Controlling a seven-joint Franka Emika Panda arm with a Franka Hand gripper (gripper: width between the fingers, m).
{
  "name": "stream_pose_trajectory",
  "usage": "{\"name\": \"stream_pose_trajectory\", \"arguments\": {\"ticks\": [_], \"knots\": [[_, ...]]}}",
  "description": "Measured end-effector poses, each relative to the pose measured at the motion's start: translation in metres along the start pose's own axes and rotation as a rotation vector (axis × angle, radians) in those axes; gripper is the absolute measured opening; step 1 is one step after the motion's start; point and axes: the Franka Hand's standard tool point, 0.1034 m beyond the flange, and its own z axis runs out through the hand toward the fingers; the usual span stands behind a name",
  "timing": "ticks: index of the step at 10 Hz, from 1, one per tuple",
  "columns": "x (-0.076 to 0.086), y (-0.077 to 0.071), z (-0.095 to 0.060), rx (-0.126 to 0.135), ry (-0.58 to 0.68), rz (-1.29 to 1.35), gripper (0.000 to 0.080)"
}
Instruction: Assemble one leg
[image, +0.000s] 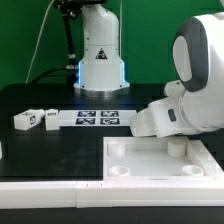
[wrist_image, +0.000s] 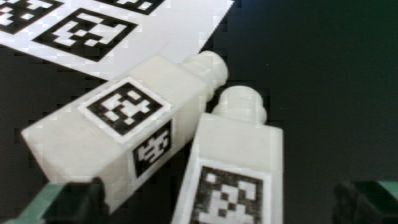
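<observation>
**While the jaws stand wide, the legs lie untouched**

When I check the wrist view, the gripper (wrist_image: 217, 204) is wide open, its fingertips (wrist_image: 68, 203) far apart and holding nothing. Ahead of it the leg (wrist_image: 121, 118) lies flat on the black table (image: 45, 150), tag facing up. A second leg (wrist_image: 235, 168) lies just beside it, and both are near the marker board (wrist_image: 98, 25), on its exterior view's right side. In that view the arm (image: 195, 70) fills the right, folded forward and down near the white tray (image: 205, 178) (I cannot make out its fingers there).
</observation>
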Motion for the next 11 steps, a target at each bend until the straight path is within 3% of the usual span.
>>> {"name": "stream_pose_trajectory", "arguments": {"ticks": [1, 3, 9, 11], "knots": [[0.0, 0.0, 0.0, 0.0, 0.0, 0.0, 0.0533], [0.0, 0.0, 0.0, 0.0, 0.0, 0.0, 0.0287], [-0.001, 0.0, -0.001, 0.0, 0.0, -0.002, 0.0287], [-0.02, -0.002, -0.015, -0.006, -0.015, -0.002, 0.0288]]}}
